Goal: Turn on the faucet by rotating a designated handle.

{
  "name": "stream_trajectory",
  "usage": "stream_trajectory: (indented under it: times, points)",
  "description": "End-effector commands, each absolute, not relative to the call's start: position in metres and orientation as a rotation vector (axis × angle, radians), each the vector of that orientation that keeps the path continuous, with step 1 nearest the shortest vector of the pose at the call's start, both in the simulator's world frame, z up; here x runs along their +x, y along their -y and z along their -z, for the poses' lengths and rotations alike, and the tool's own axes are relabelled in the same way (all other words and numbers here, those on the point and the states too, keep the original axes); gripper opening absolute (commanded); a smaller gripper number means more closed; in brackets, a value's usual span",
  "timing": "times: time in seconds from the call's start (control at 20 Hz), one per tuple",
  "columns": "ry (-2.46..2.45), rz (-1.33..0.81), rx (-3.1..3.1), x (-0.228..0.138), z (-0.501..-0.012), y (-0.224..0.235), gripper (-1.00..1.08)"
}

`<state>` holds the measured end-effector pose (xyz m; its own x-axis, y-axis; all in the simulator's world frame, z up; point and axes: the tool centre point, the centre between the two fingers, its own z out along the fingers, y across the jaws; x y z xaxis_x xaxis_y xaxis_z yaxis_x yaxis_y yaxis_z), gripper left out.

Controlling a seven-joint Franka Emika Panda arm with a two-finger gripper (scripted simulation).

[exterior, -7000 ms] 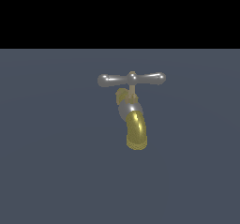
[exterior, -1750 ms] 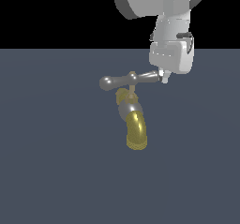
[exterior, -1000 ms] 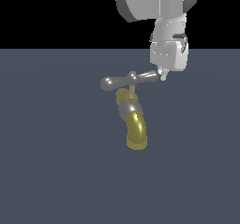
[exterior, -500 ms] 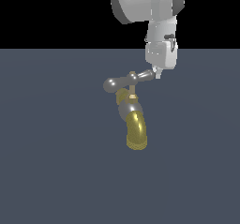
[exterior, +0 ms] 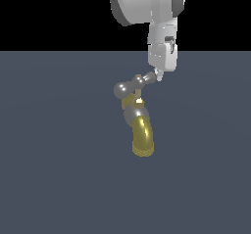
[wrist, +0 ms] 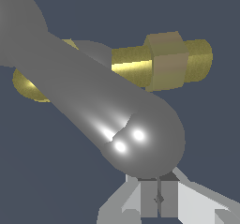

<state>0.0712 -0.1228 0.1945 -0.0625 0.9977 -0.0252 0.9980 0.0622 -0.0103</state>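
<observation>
A: Status on the glossy grey T-bar handle?
B: Swung round since a second ago — now foreshortened, far end pressed by the end effector, fingers closed together, gripping nothing.
A: Location?
B: Atop the brass-spouted grey faucet, mid dark surface. Rotation under way — likely partway open.

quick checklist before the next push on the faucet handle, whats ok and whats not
1. Tool at the handle end on the exterior view's right: ok.
2. Tool fingers together for pushing, not gripping: ok.
3. Firm contact between tool and handle: cannot tell.
4. Handle angled across the faucet: ok.
5. Brass spout away from the tool: ok.
6. Handle turned far enough: cannot tell.
</observation>
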Motion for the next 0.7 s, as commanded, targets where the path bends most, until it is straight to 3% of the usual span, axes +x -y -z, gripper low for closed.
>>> stream_trajectory:
  times: [0.0, 0.5, 0.55, 0.6, 0.65]
  points:
    - [-2.328, 0.020, 2.103, 0.077, -0.195, 0.081, -1.00]
    - [-2.367, 0.000, 2.065, 0.084, -0.197, -0.006, -1.00]
    - [-2.367, 0.000, 2.065, 0.084, -0.197, -0.006, -1.00]
    - [-2.263, 0.037, 2.147, 0.081, -0.195, 0.061, -1.00]
    - [-2.267, 0.036, 2.144, 0.079, -0.195, 0.057, -1.00]
